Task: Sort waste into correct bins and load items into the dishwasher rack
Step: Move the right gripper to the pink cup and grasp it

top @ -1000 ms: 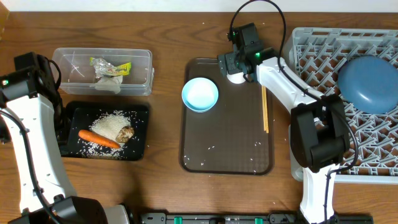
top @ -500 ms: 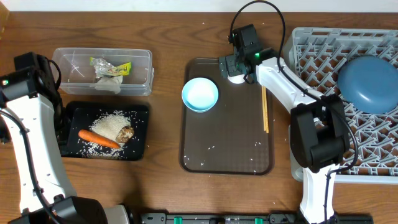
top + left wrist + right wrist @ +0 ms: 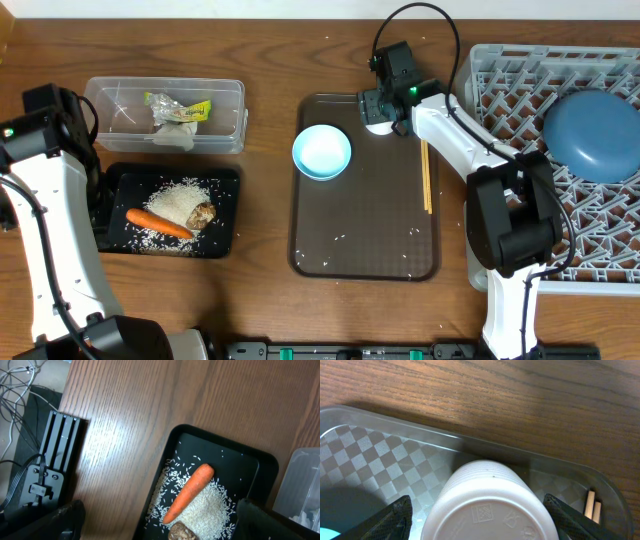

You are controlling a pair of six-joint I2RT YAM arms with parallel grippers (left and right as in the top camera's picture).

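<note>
My right gripper (image 3: pixel 379 112) is open, its fingers on either side of a white cup (image 3: pixel 378 124) at the far right corner of the brown serving tray (image 3: pixel 365 235). In the right wrist view the cup's base (image 3: pixel 490 505) fills the gap between the fingers (image 3: pixel 479 519). A light-blue bowl (image 3: pixel 321 151) and wooden chopsticks (image 3: pixel 427 175) lie on that tray. The dark-blue plate (image 3: pixel 592 133) sits in the grey rack (image 3: pixel 520 75). My left gripper (image 3: pixel 165 519) is open above the black tray (image 3: pixel 220 441), which holds the carrot (image 3: pixel 189 491), rice (image 3: pixel 212 507) and brown lump (image 3: pixel 182 533).
The clear tub (image 3: pixel 120 100) at the far left holds the green-yellow wrapper (image 3: pixel 188 107) and white tissue (image 3: pixel 175 130). The black tray (image 3: pixel 120 180) lies just in front of it. Stray rice grains dot the brown tray. A cable box (image 3: pixel 45 475) sits off the table's left edge.
My right gripper has closed partway around the white cup. The cup and the left arm have not moved.
</note>
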